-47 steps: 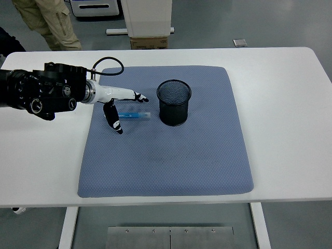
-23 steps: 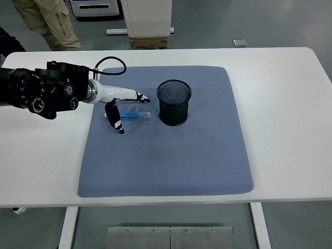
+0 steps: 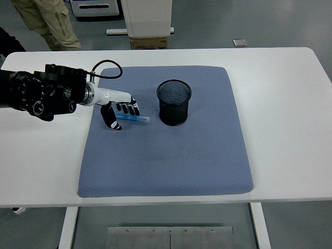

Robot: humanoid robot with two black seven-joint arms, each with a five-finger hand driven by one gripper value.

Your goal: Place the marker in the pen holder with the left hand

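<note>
The left hand (image 3: 120, 111) has its fingers curled around the marker (image 3: 134, 119), which is blue. The marker lies low on the blue mat (image 3: 166, 155), and I cannot tell if it is lifted off yet. One end of it pokes out to the right of the fingers, toward the pen holder (image 3: 174, 102). The pen holder is a black mesh cup that stands upright on the mat, near the hand but not touching it.

This looks like the grabbing step (the very first part of the job). Next, the hand should lift the marker up, carry it right until it is over the cup's open top, tip it so one end points down, and let go. The cup is light, so a bump could knock it over.

The mat sits on the white counter (image 3: 285, 104).
</note>
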